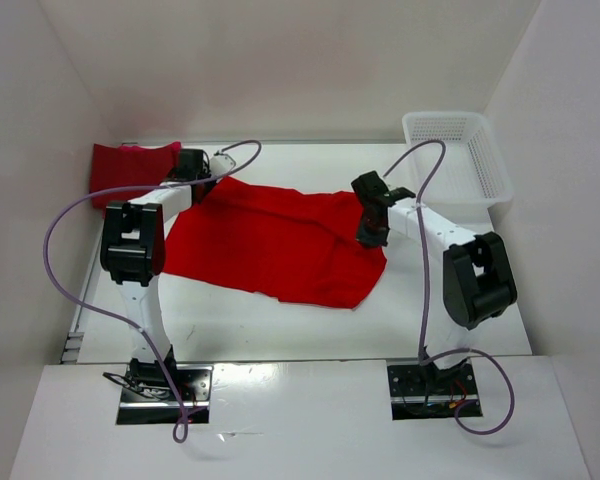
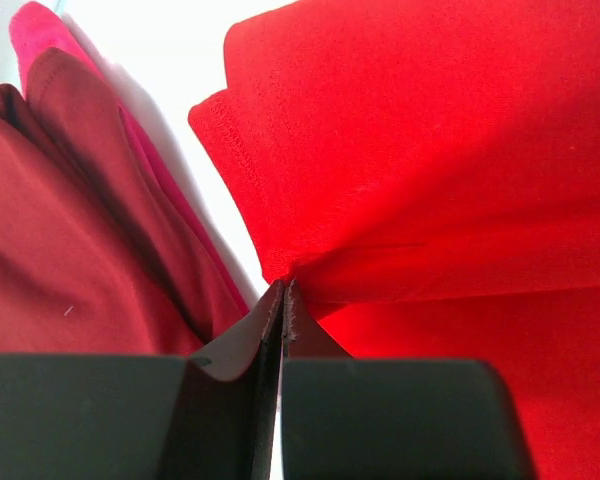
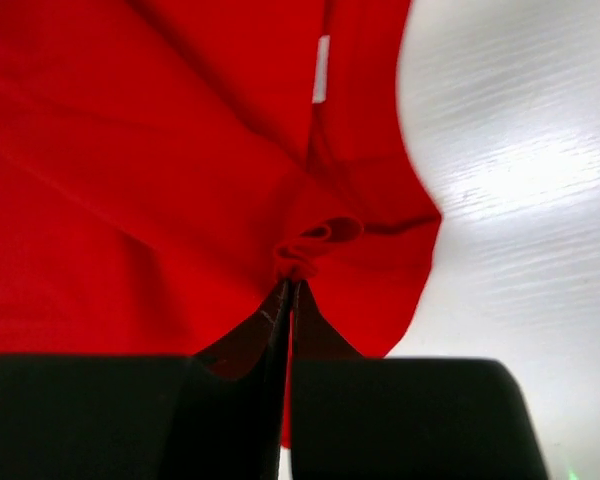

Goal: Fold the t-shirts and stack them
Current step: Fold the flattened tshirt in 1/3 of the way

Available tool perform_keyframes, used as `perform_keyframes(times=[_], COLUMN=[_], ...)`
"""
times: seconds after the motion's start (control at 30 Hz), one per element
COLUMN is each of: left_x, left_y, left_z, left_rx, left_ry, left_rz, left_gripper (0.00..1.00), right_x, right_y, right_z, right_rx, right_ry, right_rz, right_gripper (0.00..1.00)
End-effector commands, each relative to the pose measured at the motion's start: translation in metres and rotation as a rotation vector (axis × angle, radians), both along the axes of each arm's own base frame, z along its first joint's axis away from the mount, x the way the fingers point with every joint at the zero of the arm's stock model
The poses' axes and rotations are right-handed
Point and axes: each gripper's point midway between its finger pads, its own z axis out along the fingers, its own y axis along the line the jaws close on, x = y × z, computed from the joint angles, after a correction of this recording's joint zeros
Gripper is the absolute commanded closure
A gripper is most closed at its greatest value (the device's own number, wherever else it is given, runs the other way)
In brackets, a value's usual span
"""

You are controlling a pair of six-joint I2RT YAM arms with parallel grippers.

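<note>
A bright red t-shirt (image 1: 275,245) lies spread across the middle of the table. My left gripper (image 1: 202,182) is shut on its far left edge; in the left wrist view the cloth (image 2: 430,180) is pinched at the fingertips (image 2: 283,290). My right gripper (image 1: 372,228) is shut on the shirt's right edge, where the fabric (image 3: 180,150) bunches at the tips (image 3: 292,285). A folded dark maroon t-shirt (image 1: 128,170) sits at the far left, seen close in the left wrist view (image 2: 70,240), with a pinkish-crimson t-shirt (image 2: 40,30) under it.
A white plastic mesh basket (image 1: 458,155) stands at the far right corner. White walls enclose the table on the left, back and right. Purple cables loop from both arms.
</note>
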Motion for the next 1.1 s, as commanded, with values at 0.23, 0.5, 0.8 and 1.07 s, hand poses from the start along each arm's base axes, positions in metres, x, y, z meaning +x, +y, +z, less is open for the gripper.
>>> perform_keyframes(times=[0.23,0.5,0.8,1.07], left_x=[0.027,0.041,0.033,0.021], left_y=[0.008,0.007,0.009,0.011], left_z=[0.045,0.056,0.041,0.023], left_rx=[0.031,0.021,0.036,0.062], left_ry=[-0.139,-0.169,-0.138,-0.104], left_rz=[0.027,0.034,0.035,0.015], left_gripper=[1.00,1.00,1.00,0.99], right_x=[-0.013,-0.033,-0.046,-0.049], right_y=[0.022,0.038,0.058,0.054], right_z=[0.056,0.043,0.021,0.002], right_rx=[0.086,0.157,0.198,0.166], right_ry=[-0.096,-0.017,0.057,0.098], right_rz=[-0.004,0.046,0.093,0.093], right_gripper=[1.00,1.00,1.00,1.00])
